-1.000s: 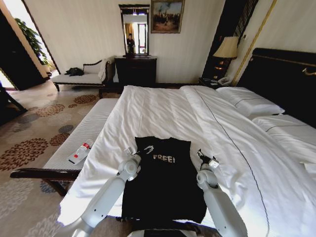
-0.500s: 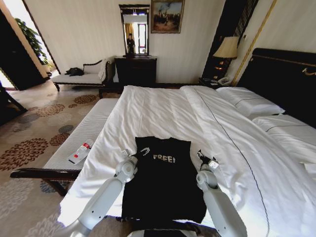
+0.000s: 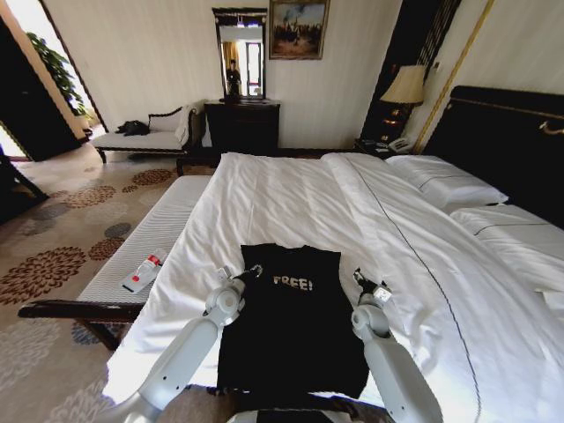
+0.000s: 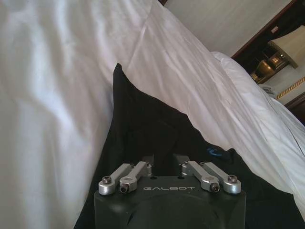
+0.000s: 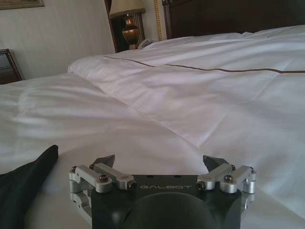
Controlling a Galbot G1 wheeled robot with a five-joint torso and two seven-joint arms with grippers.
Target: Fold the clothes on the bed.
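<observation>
While the black cotton T-shirt with white "FREE!" lettering (image 3: 291, 326) lies spread out flat on the white-sheeted bed (image 3: 291, 194), you've all the folding left (my judgement): left end effector (image 4: 164, 168) closed on its cloth, right end effector (image 5: 159, 162) spread, empty beside it.

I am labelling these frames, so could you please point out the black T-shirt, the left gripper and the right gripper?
T-shirt (image 3: 291, 330), head view, middle of the fabric.
Left gripper (image 3: 248, 273), head view, between its fingertips.
Right gripper (image 5: 158, 163), right wrist view, between its open fingertips.
</observation>
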